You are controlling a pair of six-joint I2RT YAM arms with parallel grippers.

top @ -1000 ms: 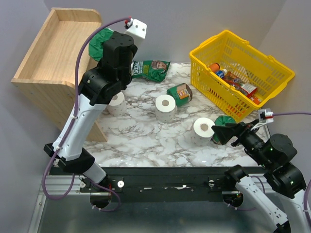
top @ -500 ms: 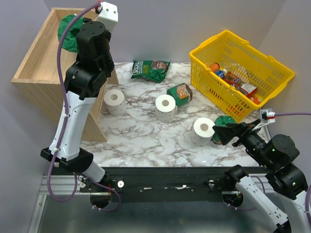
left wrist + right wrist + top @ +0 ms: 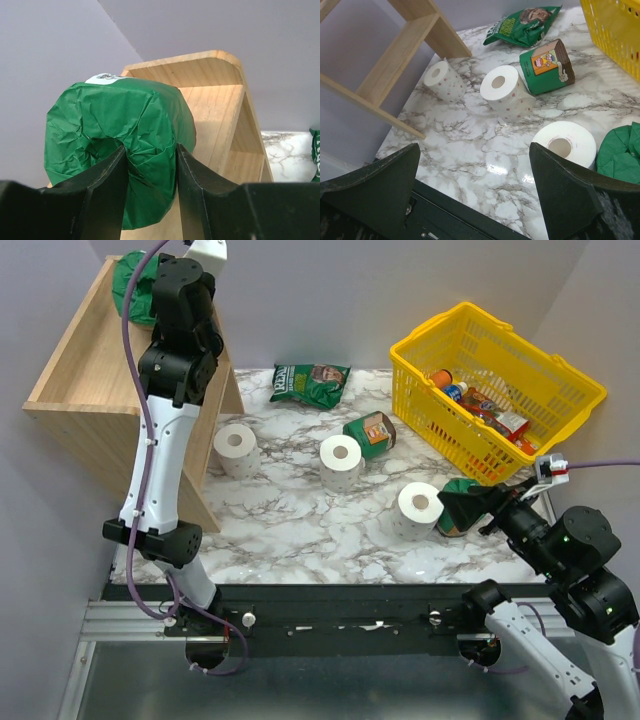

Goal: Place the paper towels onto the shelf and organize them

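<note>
The left gripper [image 3: 150,192] is clamped on a green-wrapped paper towel roll [image 3: 120,130] of crinkled plastic. The roll's puckered end faces the wrist and its long axis points away, over the top tray of the pale wooden shelf [image 3: 215,100]. The right gripper [image 3: 475,195] stands wide apart, far from the shelf.

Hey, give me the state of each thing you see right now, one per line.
left gripper, shut on held green roll over shelf
right gripper, open, empty
white rolls, three upright on table
labelled green roll, on its side
third green roll, on table by right gripper
</note>
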